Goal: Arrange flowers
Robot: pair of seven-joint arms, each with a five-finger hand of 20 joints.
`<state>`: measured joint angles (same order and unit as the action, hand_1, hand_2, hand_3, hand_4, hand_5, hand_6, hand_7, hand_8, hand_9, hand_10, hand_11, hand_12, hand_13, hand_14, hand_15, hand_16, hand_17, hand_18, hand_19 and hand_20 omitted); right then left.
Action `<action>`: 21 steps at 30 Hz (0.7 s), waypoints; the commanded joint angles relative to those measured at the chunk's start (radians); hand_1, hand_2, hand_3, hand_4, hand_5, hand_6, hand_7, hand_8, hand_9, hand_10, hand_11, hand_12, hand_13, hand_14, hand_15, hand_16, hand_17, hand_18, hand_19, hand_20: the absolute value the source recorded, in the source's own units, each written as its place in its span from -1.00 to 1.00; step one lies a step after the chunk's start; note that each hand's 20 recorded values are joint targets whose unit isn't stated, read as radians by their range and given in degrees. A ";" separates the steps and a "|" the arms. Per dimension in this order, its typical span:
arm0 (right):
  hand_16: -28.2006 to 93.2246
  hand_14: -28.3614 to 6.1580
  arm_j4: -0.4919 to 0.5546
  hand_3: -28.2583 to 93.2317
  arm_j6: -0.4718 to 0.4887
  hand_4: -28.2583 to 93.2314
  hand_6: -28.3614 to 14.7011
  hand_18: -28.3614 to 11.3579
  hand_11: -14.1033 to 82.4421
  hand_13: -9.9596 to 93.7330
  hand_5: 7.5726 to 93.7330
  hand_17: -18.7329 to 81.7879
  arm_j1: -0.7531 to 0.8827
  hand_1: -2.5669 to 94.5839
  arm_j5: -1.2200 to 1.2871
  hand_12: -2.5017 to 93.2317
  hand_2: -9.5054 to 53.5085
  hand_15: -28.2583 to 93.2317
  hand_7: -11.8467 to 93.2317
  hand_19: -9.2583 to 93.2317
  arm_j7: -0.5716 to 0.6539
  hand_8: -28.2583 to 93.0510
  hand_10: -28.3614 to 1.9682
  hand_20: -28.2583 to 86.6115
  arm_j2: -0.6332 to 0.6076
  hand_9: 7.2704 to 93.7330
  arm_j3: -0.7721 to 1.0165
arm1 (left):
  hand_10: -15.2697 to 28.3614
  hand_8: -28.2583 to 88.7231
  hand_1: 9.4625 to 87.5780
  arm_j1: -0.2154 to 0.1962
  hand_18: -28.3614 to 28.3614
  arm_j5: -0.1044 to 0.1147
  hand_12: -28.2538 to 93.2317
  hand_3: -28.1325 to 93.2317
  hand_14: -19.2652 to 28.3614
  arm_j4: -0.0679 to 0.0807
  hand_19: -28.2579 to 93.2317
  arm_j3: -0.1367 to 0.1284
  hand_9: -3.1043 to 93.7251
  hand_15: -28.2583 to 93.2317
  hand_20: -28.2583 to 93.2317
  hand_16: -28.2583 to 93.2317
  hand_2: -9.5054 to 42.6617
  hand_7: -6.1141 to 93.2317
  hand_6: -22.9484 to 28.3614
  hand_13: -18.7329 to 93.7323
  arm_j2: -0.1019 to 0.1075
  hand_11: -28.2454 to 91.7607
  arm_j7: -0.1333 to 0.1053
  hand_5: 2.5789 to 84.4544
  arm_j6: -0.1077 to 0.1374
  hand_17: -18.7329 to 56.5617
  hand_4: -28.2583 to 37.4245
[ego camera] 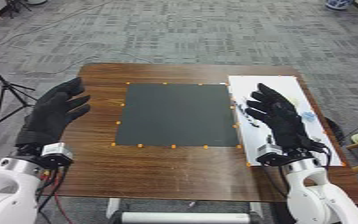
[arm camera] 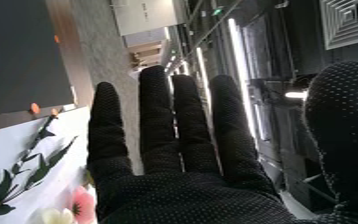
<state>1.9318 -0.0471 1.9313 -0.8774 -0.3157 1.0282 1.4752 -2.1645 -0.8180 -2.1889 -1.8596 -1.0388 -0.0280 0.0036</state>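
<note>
Before attempting a pick, note in head view the right hand (ego camera: 282, 120) raised over the white sheet (ego camera: 243, 86), with fingers open and spread. Find a bluish bloom (ego camera: 309, 116) on the sheet, just beside. Log the left hand (ego camera: 47, 117) as raised over the surface (ego camera: 158, 172), fingers partly curled.

In right wrist view, see a leafy stem (arm camera: 3, 186), a pink flower (arm camera: 82, 205) and a pale flower (arm camera: 57, 216) on the sheet, near the dark mat (arm camera: 20, 50). Judge step as picking: align with one stem, pinch gently below the petals, lift clear of neighbours.
</note>
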 commanded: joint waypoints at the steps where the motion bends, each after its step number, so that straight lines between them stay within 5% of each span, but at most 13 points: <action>1: -0.18 0.02 0.001 0.90 0.001 -0.95 0.19 -0.62 -0.45 -0.26 -0.31 -0.49 0.004 -0.52 0.005 -0.51 -0.91 -0.02 -0.42 0.03 0.000 -0.71 0.18 -0.11 0.035 -0.28 0.003 | 0.14 -0.72 -0.48 0.019 0.65 0.006 -0.20 0.57 0.32 0.000 0.15 -0.010 -0.57 0.34 -0.32 -0.62 -0.95 -0.37 -0.02 -0.47 0.005 -0.02 -0.001 -0.43 0.010 -0.74 -0.84; 6: -0.18 0.02 0.004 0.90 -0.011 -0.95 0.19 -0.62 -0.46 -0.26 -0.31 -0.49 0.004 -0.52 0.006 -0.51 -0.90 -0.02 -0.42 0.03 -0.008 -0.71 0.17 -0.11 0.014 -0.27 0.013 | 0.14 -0.72 -0.48 0.029 0.65 0.009 -0.20 0.57 0.32 0.007 0.15 0.009 -0.57 0.34 -0.32 -0.62 -0.95 -0.38 -0.02 -0.47 -0.002 -0.03 0.001 -0.43 0.009 -0.74 -0.85; 9: -0.18 0.01 0.009 0.90 -0.020 -0.95 0.19 -0.62 -0.46 -0.26 -0.31 -0.49 -0.009 -0.52 -0.001 -0.51 -0.91 -0.01 -0.43 0.03 -0.010 -0.71 0.17 -0.11 -0.004 -0.27 0.014 | 0.14 -0.72 -0.48 0.039 0.65 0.006 -0.20 0.57 0.32 0.007 0.15 0.003 -0.57 0.34 -0.32 -0.62 -0.95 -0.38 -0.02 -0.47 0.017 -0.03 0.001 -0.43 0.005 -0.74 -0.85; 12: -0.18 0.02 0.068 0.87 -0.223 -0.96 0.19 -0.65 -0.44 -0.23 -0.30 -0.50 0.012 -0.52 -0.126 -0.51 -0.90 0.00 -0.43 0.07 0.112 -0.71 0.16 -0.08 -0.049 -0.25 0.010 | 0.14 -0.71 -0.48 0.044 0.65 0.009 -0.20 0.57 0.32 0.012 0.15 0.010 -0.57 0.34 -0.32 -0.62 -0.95 -0.38 -0.02 -0.47 0.021 -0.03 0.000 -0.43 0.003 -0.74 -0.85; 15: -0.25 0.02 0.103 0.83 -0.631 -0.99 0.18 -0.68 -0.27 0.00 -0.13 -0.40 -0.018 -0.51 -0.439 -0.53 -0.90 0.20 -0.38 0.28 0.325 -0.74 0.13 0.00 -0.110 0.02 -0.085 | 0.14 -0.71 -0.48 -0.003 0.66 0.006 -0.20 0.57 0.32 -0.004 0.15 -0.005 -0.57 0.34 -0.32 -0.62 -0.95 -0.38 -0.02 -0.47 -0.002 -0.03 -0.003 -0.43 0.007 -0.74 -0.85; 16: -0.25 0.01 0.108 0.81 -0.699 -0.99 0.18 -0.66 -0.17 0.09 -0.04 -0.35 -0.026 -0.50 -0.628 -0.51 -0.92 0.31 -0.34 0.37 0.451 -0.75 0.09 0.04 -0.132 0.13 -0.104 | 0.15 -0.71 -0.48 -0.022 0.66 0.007 -0.20 0.57 0.32 -0.010 0.15 -0.012 -0.57 0.34 -0.32 -0.62 -0.95 -0.38 -0.02 -0.47 -0.007 -0.03 -0.002 -0.43 0.012 -0.74 -0.85; 19: -0.18 0.01 0.122 0.74 -0.708 -1.00 0.24 -0.59 0.11 0.22 0.08 -0.25 -0.003 -0.44 -1.257 -0.42 -1.00 0.56 -0.22 0.55 0.867 -0.77 0.06 0.16 -0.205 0.27 -0.132 | 0.14 -0.71 -0.48 -0.034 0.66 0.014 -0.20 0.57 0.32 -0.010 0.15 -0.027 -0.57 0.34 -0.32 -0.62 -0.95 -0.38 -0.02 -0.47 -0.001 -0.03 0.005 -0.43 0.015 -0.75 -0.85; 21: -0.13 0.03 0.136 0.68 -0.696 -1.00 0.31 -0.56 0.24 0.29 0.18 -0.19 0.026 -0.38 -1.453 -0.34 -1.00 0.65 -0.09 0.64 0.982 -0.80 0.08 0.23 -0.251 0.33 -0.132 | 0.14 -0.71 -0.48 -0.019 0.66 0.008 -0.20 0.58 0.33 -0.008 0.15 -0.028 -0.57 0.34 -0.32 -0.62 -0.95 -0.38 -0.02 -0.47 0.012 -0.03 -0.004 -0.42 0.013 -0.74 -0.85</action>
<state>2.0599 -0.4412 1.9196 -1.2563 0.0255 0.9087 1.3739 -2.1451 -0.8153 -2.1905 -1.8647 -1.0263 -0.0296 0.0083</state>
